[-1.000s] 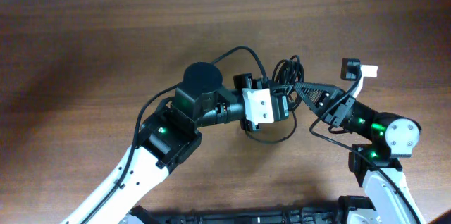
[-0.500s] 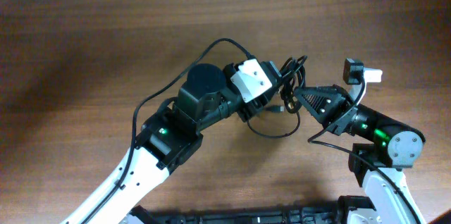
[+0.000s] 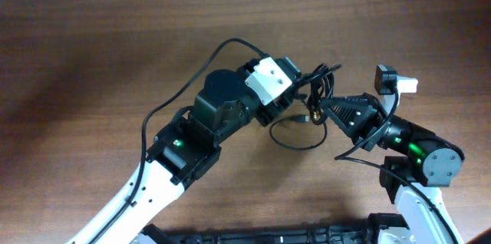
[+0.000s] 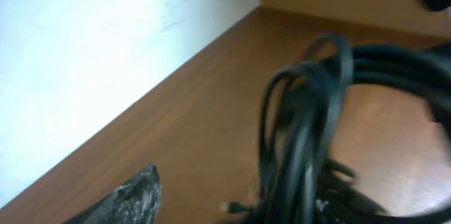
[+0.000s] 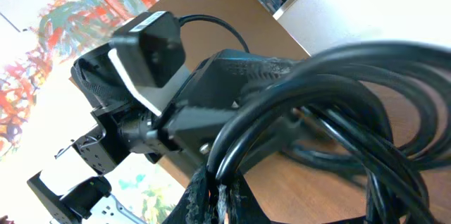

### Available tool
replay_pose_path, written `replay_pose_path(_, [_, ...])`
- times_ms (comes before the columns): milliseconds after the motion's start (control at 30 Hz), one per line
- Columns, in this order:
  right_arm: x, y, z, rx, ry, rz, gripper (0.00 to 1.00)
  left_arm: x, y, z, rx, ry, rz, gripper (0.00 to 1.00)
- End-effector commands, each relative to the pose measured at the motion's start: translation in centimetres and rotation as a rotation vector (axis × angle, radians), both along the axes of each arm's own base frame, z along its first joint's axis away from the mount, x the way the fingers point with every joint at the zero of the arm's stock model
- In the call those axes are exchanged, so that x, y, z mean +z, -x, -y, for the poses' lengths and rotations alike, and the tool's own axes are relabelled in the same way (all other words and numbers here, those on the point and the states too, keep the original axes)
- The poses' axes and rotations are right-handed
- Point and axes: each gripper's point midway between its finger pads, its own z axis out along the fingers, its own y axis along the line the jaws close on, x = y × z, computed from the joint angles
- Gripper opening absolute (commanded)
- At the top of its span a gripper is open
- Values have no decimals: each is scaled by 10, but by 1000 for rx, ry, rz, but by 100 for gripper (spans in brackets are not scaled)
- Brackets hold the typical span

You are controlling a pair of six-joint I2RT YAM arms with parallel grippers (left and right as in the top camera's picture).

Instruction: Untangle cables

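1. At the lower left of the overhead view, the left arm [image 3: 176, 152] is seen stretched up and to the right across the wooden table [image 3: 92, 52].
2. Near the middle of the table, the left gripper [image 3: 299, 94] is set against the left side of the cables [image 3: 322, 83]. Its jaws are parted. Only one finger [image 4: 134, 196] is shown in the left wrist view, clear of the cords; the other cannot be made out.
3. The cables are bunched into several black loops between the two grippers. In the left wrist view the bunch [image 4: 303, 132] is seen blurred and close, just to the right of that finger.
4. Below the bunch, one loose loop [image 3: 301, 140] hangs in the air above the wood.
5. On the right side of the bunch, the right gripper [image 3: 325, 107] is clamped together on the cables. In the right wrist view the strands [image 5: 317, 90] are seen curving out from the closed fingertips [image 5: 201, 196].
6. At the lower right edge, the right arm [image 3: 422, 156] is seen with green lights lit on it.
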Motion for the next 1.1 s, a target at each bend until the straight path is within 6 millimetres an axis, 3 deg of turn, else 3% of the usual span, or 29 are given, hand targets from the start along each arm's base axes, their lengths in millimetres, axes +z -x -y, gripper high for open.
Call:
replay_pose_path(0, [2,4,4,4,45,41,4,11,-25,-33,221,-43,75,42])
replay_pose_path(267, [-10,-3,14,-12,58,-36,4,12,-26,-33,223,-43,75,0])
replay_pose_path(467, [-18,-9,15,-4,54,-77,4,12,-25,-31,213,-38,75,0])
replay_pose_path(500, [-19,-10,16,-4,52,-83,4,12,-22,-28,187,-31,71,4])
replay_pose_path(533, [-20,-11,16,-4,51,-87,4,13,-18,-22,150,-21,65,18])
replay_pose_path(567, [-20,-10,15,-1,51,-87,4,13,-11,-13,86,-6,53,47])
replay_pose_path(600, [-20,-10,15,-1,52,-86,4,13,-6,-8,47,4,46,63])
replay_pose_path(667, [-20,-10,15,-1,51,-86,4,13,4,2,-31,21,30,76])
replay_pose_path(833, [-20,-10,15,1,51,-89,4,12,19,15,-145,44,3,82])
replay_pose_path(1067, [-7,1,12,19,55,-23,4,-5,14,22,-153,21,-32,82])
